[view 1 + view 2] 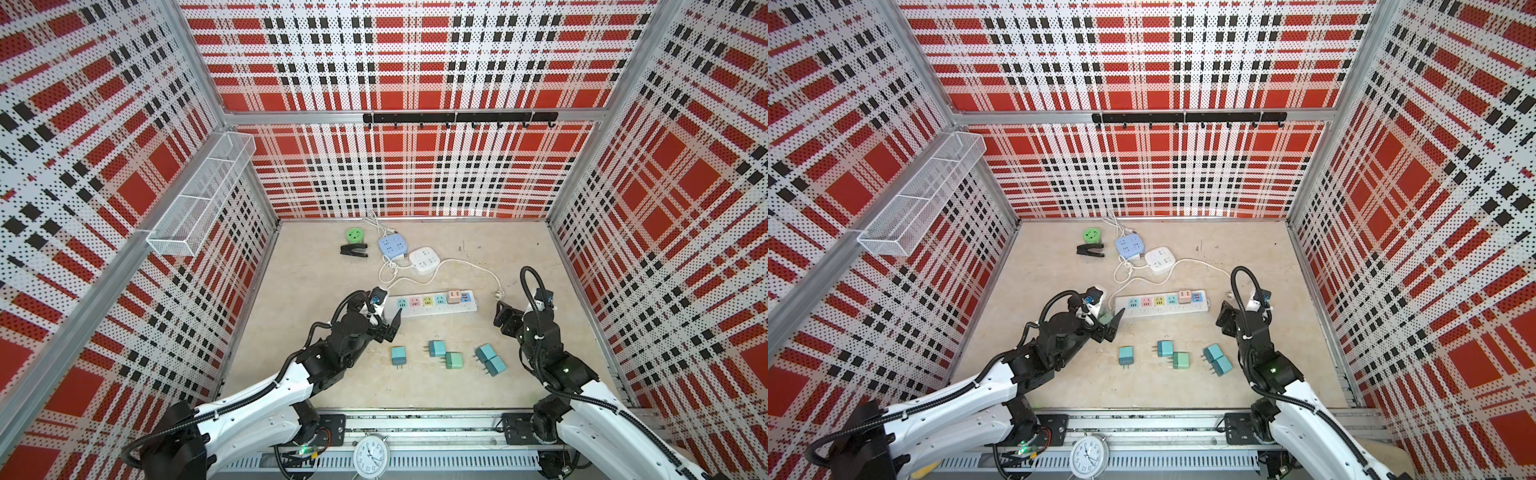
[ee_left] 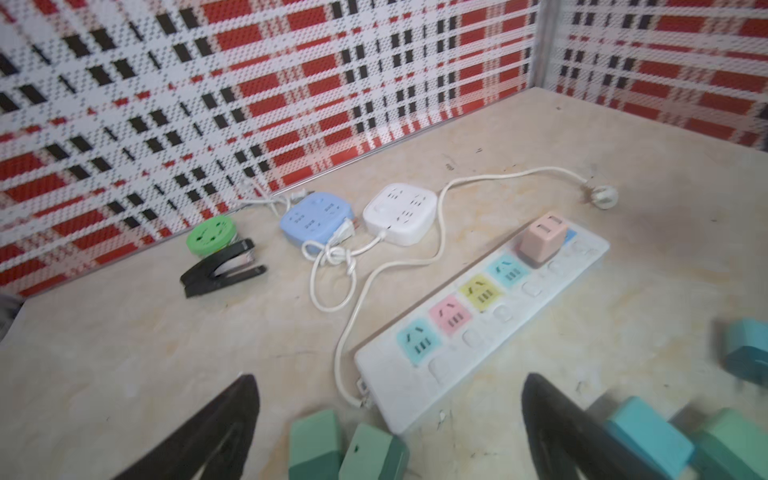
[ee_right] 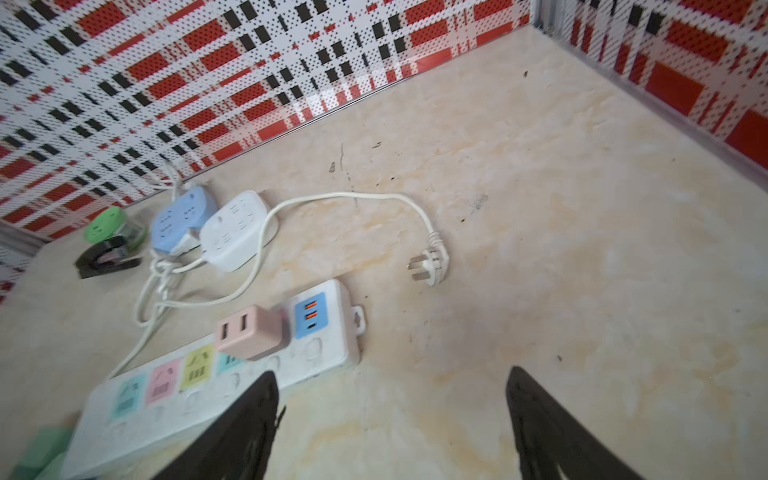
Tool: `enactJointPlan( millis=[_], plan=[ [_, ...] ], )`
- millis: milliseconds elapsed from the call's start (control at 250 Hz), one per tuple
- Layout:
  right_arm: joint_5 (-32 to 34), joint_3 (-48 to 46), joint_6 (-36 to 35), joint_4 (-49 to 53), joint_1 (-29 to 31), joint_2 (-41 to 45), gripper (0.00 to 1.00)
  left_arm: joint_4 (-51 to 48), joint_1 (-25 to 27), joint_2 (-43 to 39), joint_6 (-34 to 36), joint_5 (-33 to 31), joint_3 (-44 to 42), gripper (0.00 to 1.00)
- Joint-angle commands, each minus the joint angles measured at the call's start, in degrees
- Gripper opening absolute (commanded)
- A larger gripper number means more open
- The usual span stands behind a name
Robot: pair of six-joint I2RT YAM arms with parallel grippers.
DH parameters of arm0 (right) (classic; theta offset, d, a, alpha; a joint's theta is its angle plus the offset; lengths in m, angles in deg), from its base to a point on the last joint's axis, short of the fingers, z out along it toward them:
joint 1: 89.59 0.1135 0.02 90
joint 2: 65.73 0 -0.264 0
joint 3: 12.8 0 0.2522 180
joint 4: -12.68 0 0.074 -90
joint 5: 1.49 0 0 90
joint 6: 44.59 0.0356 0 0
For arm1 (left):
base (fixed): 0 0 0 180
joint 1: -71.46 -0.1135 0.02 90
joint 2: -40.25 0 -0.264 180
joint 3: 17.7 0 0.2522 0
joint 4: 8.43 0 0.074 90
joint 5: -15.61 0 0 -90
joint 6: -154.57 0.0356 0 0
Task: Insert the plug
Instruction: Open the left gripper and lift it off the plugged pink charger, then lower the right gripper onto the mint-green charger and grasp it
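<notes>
Beige tabletop (image 1: 415, 395); left end effector (image 2: 388, 378) agape beside power strip (image 1: 436, 309)

Both top views hang high above the front edge, looking steeply down over the whole worktop (image 1: 415, 390), far off. Wrist views ride low and close, facing the back wall (image 2: 291, 83); both catch the strip (image 2: 478, 324).

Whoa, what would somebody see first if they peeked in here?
The red, white and black checked walls all around jump out first. Next comes the white power strip mid-table, with pastel sockets and a pink plug stuck in near its right end. In front of it, blue-green plugs lie loose on the table.
</notes>
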State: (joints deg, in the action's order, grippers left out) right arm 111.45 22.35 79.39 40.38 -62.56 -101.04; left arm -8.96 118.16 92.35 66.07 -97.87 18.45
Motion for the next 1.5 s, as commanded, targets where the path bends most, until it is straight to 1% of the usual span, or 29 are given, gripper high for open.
enactJointPlan(
  millis=[0,20,52,128,236,280,320,368,400,468,500,548,616,712,780,892,1000,1088,1165,1277,1497],
  plan=[
    [-6.3,1.6,7.4,12.3,5.0,3.6,0.82,19.3,-3.4,-1.7,-5.5,-3.2,-5.2,0.99],
    [-6.2,1.7,8.2,13.1,6.3,4.1,0.8,20.8,-3.8,-1.6,-5.1,-2.9,-5.9,0.99],
    [-5.4,1.9,9.6,14.7,8.9,4.9,0.79,21.8,-3.8,-1.7,-5.5,-4.7,-6.4,0.99],
    [-1.6,2.6,12.6,18.0,15.6,5.6,0.76,21.1,-3.7,-2.5,-6.2,-8.1,-6.1,0.99],
    [4.2,4.0,15.9,19.7,24.8,3.1,0.73,21.2,-3.8,-3.7,-6.4,-8.8,-6.8,0.99],
    [6.5,5.1,17.6,20.1,28.9,0.2,0.73,21.4,-4.0,-4.2,-6.8,-9.9,-7.3,0.99],
    [8.4,6.1,19.1,20.3,31.9,-2.9,0.73,21.4,-4.3,-5.1,-8.7,-11.9,-7.8,0.99],
    [10.6,7.5,20.5,20.2,35.4,-7.4,0.73,21.4,-5.1,-6.8,-10.4,-12.6,-8.9,0.99],
    [12.2,8.6,21.5,20.2,37.4,-10.6,0.73,20.9,-5.5,-8.0,-11.6,-13.3,-9.5,0.99],
    [14.8,11.4,23.8,21.2,40.3,-17.5,0.73,20.3,-5.7,-10.6,-16.2,-17.4,-10.4,0.99],
    [15.1,12.6,24.5,21.6,40.7,-20.6,0.73,18.5,-5.7,-12.0,-16.5,-17.0,-10.2,0.99],
    [15.1,14.0,25.6,21.5,40.8,-24.9,0.72,13.4,-5.6,-13.7,-15.0,-15.0,-8.7,0.99],
    [14.4,15.3,26.1,20.3,40.8,-29.4,0.71,8.5,-5.1,-14.0,-14.6,-14.9,-6.1,0.99],
    [13.0,16.1,26.2,17.8,40.8,-33.7,0.7,7.7,-3.5,-12.2,-12.1,-12.7,-3.9,0.99],
    [13.2,16.3,26.7,17.2,40.8,-35.7,0.7,7.8,-3.0,-9.7,-10.8,-10.4,-2.7,0.99],
    [12.9,17.2,26.8,17.6,40.7,-37.8,0.71,7.1,-2.6,-5.1,-10.6,-9.9,-0.1,0.99],
    [12.1,16.9,26.9,16.7,39.6,-38.7,0.72,5.4,-2.4,-3.0,-10.6,-9.8,1.6,1.0],
    [9.4,15.3,25.2,12.7,38.0,-38.7,0.69,5.5,-2.5,-2.9,-10.6,-9.5,1.4,0.99],
    [8.4,14.6,24.7,11.0,37.2,-39.3,0.69,5.4,-2.5,-3.1,-10.5,-9.0,1.4,0.99],
    [7.2,14.4,24.3,10.1,36.3,-41.0,0.69,5.4,-2.4,-3.4,-10.6,-9.1,1.3,0.99],
    [7.0,13.4,25.2,9.5,36.3,-42.5,0.68,5.6,-2.6,-2.8,-10.6,-9.0,1.5,0.99]
  ],
)
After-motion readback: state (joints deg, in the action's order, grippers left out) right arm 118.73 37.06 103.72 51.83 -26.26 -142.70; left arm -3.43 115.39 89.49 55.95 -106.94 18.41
